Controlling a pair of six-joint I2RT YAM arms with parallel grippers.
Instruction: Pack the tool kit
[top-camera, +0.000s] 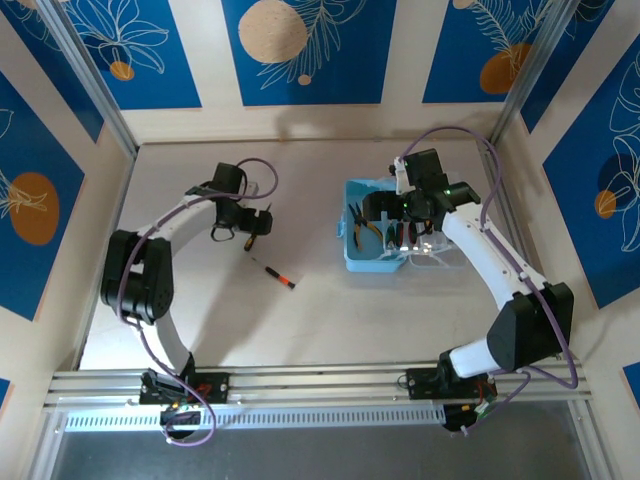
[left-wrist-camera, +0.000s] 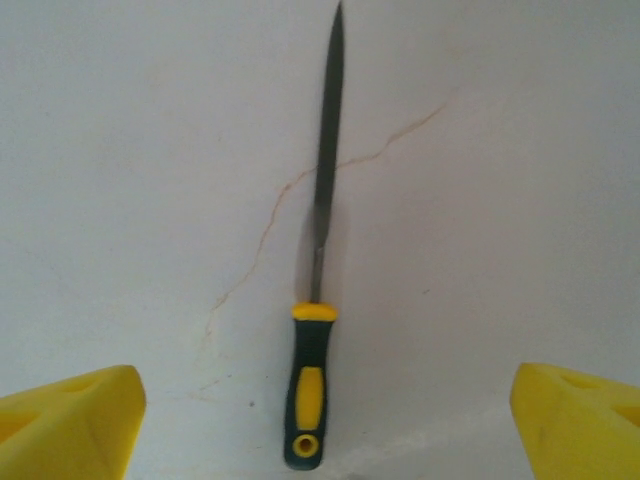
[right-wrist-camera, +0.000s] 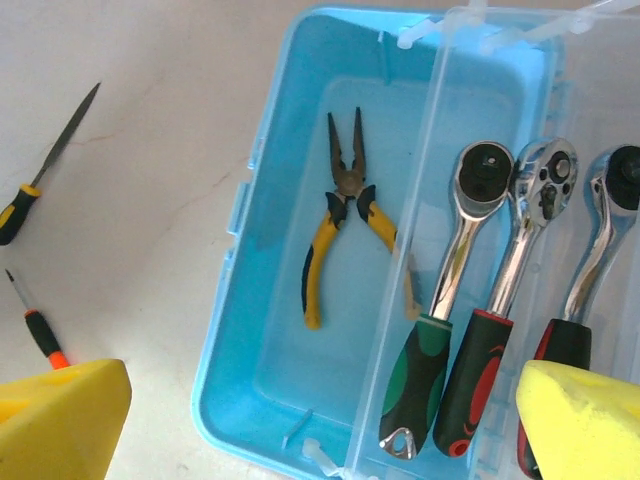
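Note:
The light-blue case (right-wrist-camera: 240, 330) lies open, and yellow-handled pliers (right-wrist-camera: 345, 215) rest on its floor. Three silver ratchet wrenches (right-wrist-camera: 460, 270) lie side by side at the clear lid (right-wrist-camera: 500, 90) on the case's right side. My right gripper (right-wrist-camera: 320, 420) hovers open above the case (top-camera: 362, 255), holding nothing. A yellow-and-black-handled file (left-wrist-camera: 318, 300) lies on the table, its handle between the open fingers of my left gripper (left-wrist-camera: 325, 430). A red-and-black screwdriver (top-camera: 276, 273) lies on the table between the arms, also seen in the right wrist view (right-wrist-camera: 38, 328) below the file (right-wrist-camera: 50, 165).
The white table (top-camera: 300, 180) is walled by beige panels with blue pictures. A metal rail (top-camera: 310, 385) runs along the near edge by the arm bases. Bare table lies behind the case and between the file and the case.

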